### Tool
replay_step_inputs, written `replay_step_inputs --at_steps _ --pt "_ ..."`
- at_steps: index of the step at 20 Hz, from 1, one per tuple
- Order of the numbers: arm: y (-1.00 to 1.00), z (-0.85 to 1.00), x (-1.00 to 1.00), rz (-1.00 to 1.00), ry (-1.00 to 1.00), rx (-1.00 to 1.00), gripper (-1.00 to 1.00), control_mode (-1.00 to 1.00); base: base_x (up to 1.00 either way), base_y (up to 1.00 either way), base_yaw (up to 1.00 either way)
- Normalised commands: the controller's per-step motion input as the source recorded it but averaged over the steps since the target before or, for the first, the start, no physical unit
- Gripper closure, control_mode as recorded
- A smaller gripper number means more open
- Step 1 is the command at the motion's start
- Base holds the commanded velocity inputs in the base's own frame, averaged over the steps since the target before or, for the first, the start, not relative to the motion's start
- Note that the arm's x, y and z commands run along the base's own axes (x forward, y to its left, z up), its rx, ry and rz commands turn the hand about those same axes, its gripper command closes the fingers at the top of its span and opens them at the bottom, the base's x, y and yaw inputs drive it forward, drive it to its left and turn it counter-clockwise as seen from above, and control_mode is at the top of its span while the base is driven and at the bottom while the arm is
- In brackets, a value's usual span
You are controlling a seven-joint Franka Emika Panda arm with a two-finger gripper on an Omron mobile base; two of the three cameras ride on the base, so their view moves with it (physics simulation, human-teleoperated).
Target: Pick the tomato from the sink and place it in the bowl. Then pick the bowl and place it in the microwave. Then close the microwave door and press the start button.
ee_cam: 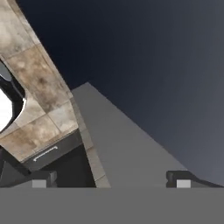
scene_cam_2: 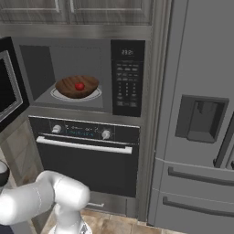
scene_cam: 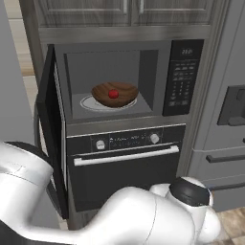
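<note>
since the bowl (scene_cam: 115,94) already sits on the white turntable (scene_cam: 88,103) inside the microwave (scene_cam: 119,81), with the tomato (scene_cam: 113,94) resting in its middle, the loading part of the job looks done and what remains is the door and the start button. the microwave door (scene_cam: 50,129) stands swung wide open at the left of the left base view, its edge turned toward the camera, which leaves the cavity fully exposed; in the right base view it shows at the far left edge. the bowl is placed centrally on the plate, probably so the door can close without touching it. in the hand view the gripper (ee_cam: 109,180) shows two dark fingertips (ee_cam: 43,179) low in the frame, spread well apart with nothing between them, so it is released and empty, facing a dark panel and tiled floor. the keypad (scene_cam: 182,79) sits right of the cavity; its display shows faint digits too blurred to read, and the button labels are illegible. below is the oven (scene_cam: 124,162) with two knobs and a bar handle.
</note>
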Motion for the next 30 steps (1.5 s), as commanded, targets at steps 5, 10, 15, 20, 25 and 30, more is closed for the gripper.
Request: replay_step_inputs --at_steps 5,10,15,20,25,30 --pt "0.10 -0.25 0.48 -0.09 -0.14 -0.15 -1.00 -1.00 0.00 0.00 0.00" --pt "-0.24 -0.20 0.21 -0.06 -0.18 -0.07 -1.00 -1.00 0.00 0.00 0.00" --pt "-0.92 -0.06 0.04 -0.03 -0.16 0.00 -1.00 -1.00 0.00 0.00 0.00" --pt "-1.00 0.00 0.27 -0.02 -0.11 0.00 -1.00 -1.00 0.00 0.00 0.00" --pt "-1.00 0.00 0.09 0.00 -0.14 0.01 -1.00 -1.00 0.00 0.00 0.00" --pt "-1.00 0.00 -0.01 0.00 -0.14 0.06 -1.00 -1.00 0.00 0.00 0.00"
